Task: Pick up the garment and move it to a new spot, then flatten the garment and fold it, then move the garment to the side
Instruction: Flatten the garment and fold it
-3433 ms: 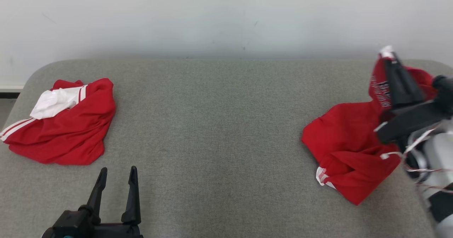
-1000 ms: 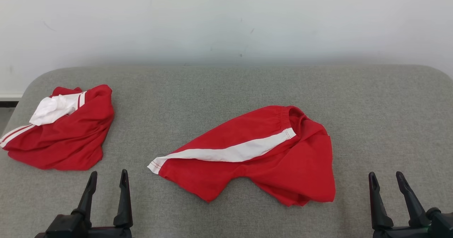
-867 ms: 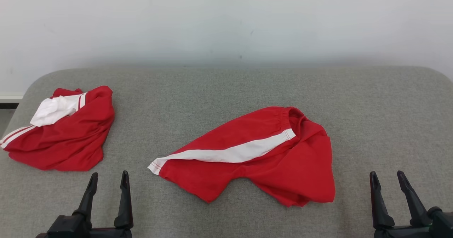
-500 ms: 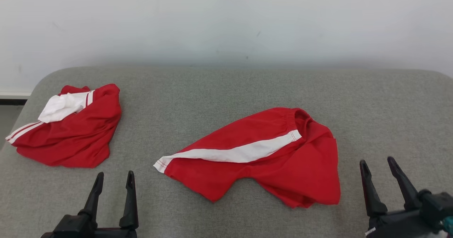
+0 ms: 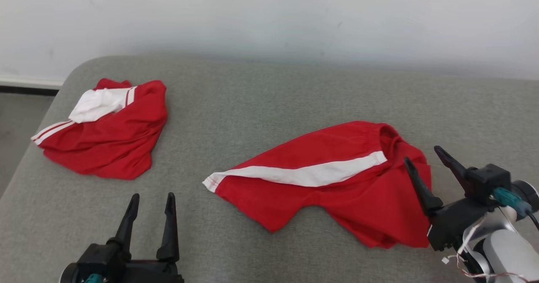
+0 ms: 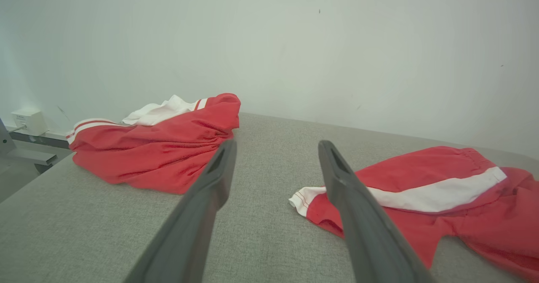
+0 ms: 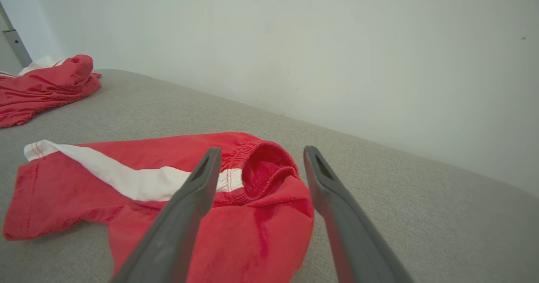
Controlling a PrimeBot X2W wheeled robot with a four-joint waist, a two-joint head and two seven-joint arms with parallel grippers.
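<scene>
Right gripper (image 5: 422, 153) gapes wide at the red shorts' (image 5: 337, 198) right edge; best pinch the elastic waistband (image 5: 381, 132) (both layers), then pull flat.

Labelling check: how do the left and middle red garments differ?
The left garment lies bunched in a heap; the middle garment is spread out. The left garment's white part is crumpled; the middle garment's white stripe runs long and straight. Both are red with white trim.
</scene>
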